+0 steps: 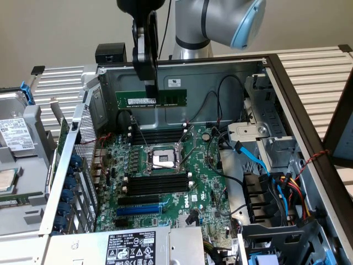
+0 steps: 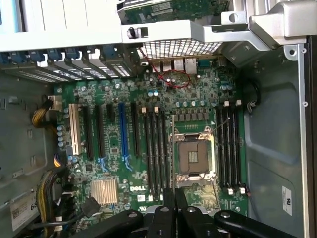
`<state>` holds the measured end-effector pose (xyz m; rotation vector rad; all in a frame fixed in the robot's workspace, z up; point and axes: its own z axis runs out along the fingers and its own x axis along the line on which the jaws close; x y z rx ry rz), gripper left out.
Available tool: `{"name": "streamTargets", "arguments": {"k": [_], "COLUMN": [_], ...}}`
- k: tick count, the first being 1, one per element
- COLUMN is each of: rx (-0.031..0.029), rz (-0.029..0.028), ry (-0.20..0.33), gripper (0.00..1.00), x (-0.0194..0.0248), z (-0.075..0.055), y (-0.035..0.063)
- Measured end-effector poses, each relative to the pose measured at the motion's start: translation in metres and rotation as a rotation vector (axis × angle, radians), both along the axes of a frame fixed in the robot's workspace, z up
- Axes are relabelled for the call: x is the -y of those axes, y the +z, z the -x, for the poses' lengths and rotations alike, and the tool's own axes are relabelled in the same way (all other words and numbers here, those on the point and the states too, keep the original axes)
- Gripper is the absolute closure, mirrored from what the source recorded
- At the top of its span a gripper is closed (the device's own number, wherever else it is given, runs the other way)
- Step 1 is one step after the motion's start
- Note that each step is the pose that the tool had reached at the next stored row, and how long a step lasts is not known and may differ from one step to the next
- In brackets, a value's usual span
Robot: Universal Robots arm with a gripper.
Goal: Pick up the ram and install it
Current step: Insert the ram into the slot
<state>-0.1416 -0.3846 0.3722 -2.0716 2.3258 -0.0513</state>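
The ram [image 1: 171, 98], a long green stick with a white label, hangs level in the air over the back of the open computer case. My gripper [image 1: 150, 95] comes down from above and is shut on the stick near its middle. Below it lies the green motherboard [image 1: 204, 182], with black memory slots [image 1: 157, 136] behind the processor socket [image 1: 164, 158] and more slots [image 1: 160, 182] in front of it. In the wrist view my gripper [image 2: 174, 206] stands over the board near the socket [image 2: 194, 156], between two banks of memory slots [image 2: 156, 148]; the ram is seen edge-on between the fingers.
The case's back wall [image 1: 220, 83] stands right behind the ram. Black, blue and coloured cables [image 1: 270, 176] and drive cages crowd the exterior view's right. A power supply label [image 1: 129, 248] sits at the front. A loose hard drive [image 1: 14, 135] lies outside the case on the exterior view's left.
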Motion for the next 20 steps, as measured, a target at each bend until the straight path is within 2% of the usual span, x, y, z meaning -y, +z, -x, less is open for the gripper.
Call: {"name": "streamTargets", "arguments": {"k": [12,20], "rx": [-0.0002,-0.0002], "rz": [0.0000,0.0001], "ry": [0.000,-0.001], "gripper": [0.88,0.88], "x": [0.0006,0.0018], "z": [-0.006,-0.003], "y": [-0.0219,-0.0365]}}
